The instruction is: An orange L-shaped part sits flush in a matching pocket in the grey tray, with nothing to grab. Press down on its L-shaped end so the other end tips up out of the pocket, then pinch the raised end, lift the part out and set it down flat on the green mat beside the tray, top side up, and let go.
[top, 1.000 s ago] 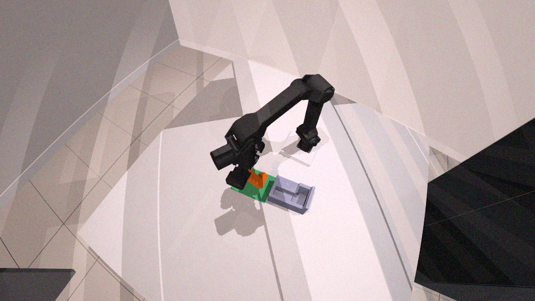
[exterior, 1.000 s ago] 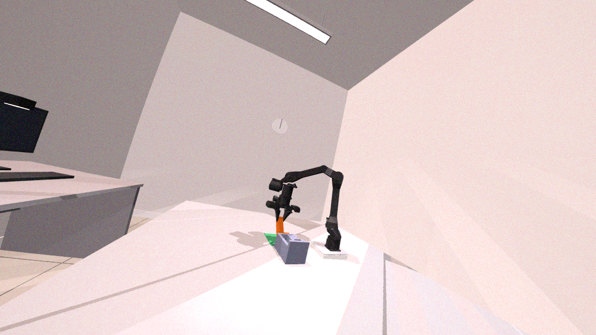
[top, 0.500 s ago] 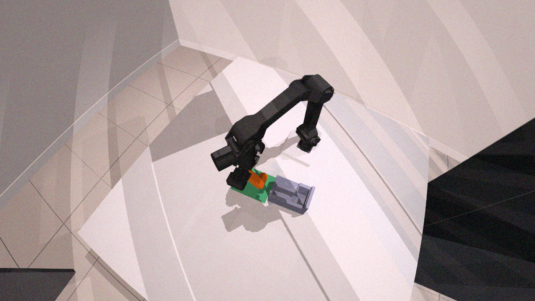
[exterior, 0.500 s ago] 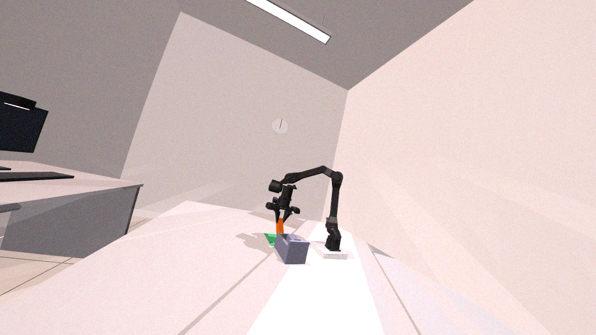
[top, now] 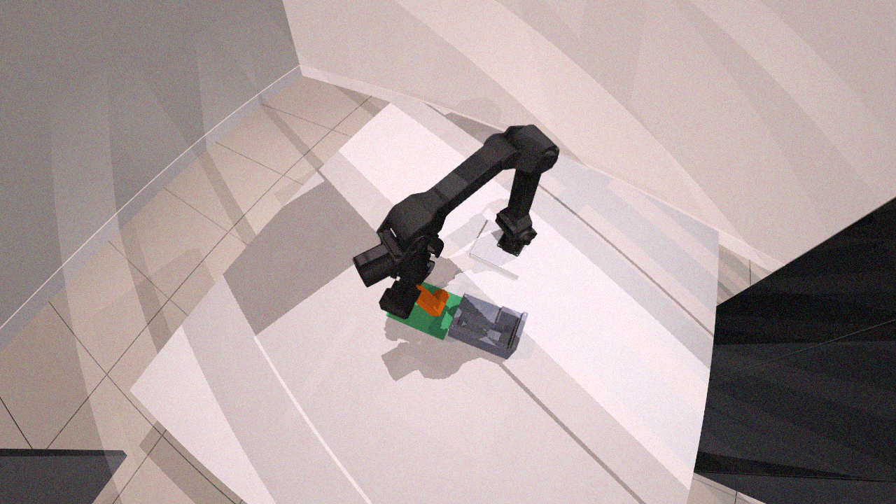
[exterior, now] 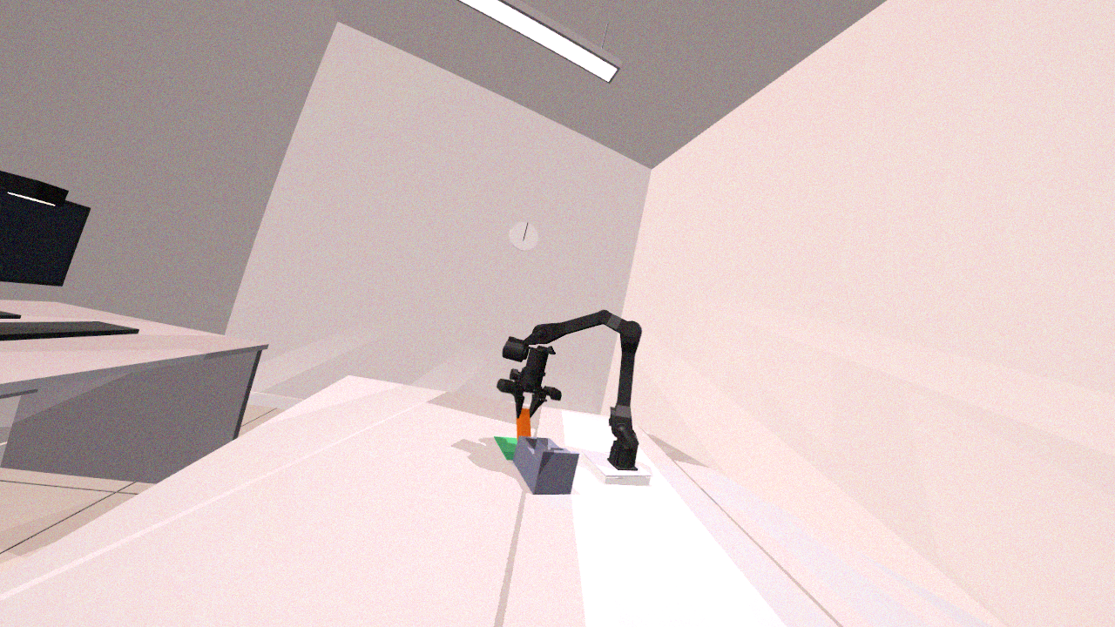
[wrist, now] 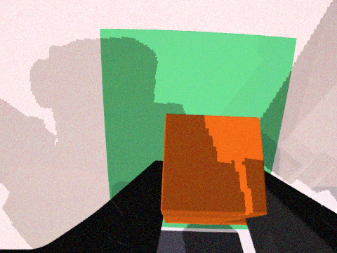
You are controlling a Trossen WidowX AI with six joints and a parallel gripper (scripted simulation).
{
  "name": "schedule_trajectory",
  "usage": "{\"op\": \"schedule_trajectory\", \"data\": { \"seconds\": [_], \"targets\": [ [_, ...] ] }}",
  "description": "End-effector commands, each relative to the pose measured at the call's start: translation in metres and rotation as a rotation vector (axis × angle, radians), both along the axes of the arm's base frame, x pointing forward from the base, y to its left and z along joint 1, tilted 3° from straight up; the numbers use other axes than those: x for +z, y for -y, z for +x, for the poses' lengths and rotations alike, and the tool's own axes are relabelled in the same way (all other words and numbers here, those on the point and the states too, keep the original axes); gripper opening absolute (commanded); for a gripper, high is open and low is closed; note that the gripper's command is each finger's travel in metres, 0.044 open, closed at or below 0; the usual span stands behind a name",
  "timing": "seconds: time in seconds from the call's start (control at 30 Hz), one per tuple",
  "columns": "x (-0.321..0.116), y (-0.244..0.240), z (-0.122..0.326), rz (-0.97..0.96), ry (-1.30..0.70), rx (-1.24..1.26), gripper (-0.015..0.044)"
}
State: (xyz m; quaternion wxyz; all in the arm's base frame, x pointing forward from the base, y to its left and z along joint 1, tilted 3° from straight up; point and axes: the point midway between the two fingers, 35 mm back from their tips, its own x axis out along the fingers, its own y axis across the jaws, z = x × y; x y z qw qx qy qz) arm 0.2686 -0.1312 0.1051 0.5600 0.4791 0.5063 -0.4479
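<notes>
My gripper [exterior: 525, 413] [wrist: 203, 173] is shut on one end of the orange L-shaped part [top: 432, 301] [exterior: 523, 427] [wrist: 210, 183]. The part hangs steeply below the fingers, over the green mat [top: 423, 326] [exterior: 505, 447] [wrist: 210, 70]. Its lower end is low; the tray hides it in the exterior view, so I cannot tell whether it touches the mat. In the top view the arm hides the fingertips. The grey tray [top: 479, 344] [exterior: 556, 474] stands beside the mat, with its pocket empty.
The arm's white base plate [top: 488, 257] [exterior: 628, 479] lies behind the tray in the top view. The tray's walls rise above the mat right beside the part. A separate desk [exterior: 140, 405] stands at the left in the exterior view.
</notes>
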Motion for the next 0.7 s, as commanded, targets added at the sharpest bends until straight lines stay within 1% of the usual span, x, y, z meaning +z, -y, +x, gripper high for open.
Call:
{"op": "schedule_trajectory", "data": {
  "seconds": [0.0,0.27,0.33,0.43,0.57,0.67],
  "targets": [
    [0.000,0.000,0.000,0.000,0.000,0.000,0.0053],
    [0.002,0.000,0.000,0.000,0.000,0.000,0.0263],
    [0.012,0.001,0.000,0.001,-0.001,0.000,0.0315],
    [0.039,0.001,0.000,0.004,-0.003,0.000,0.0394],
    [0.081,-0.002,-0.007,0.008,-0.006,0.000,0.0400],
    [0.083,-0.002,-0.007,0.008,-0.006,0.000,0.0400]
  ]
}}
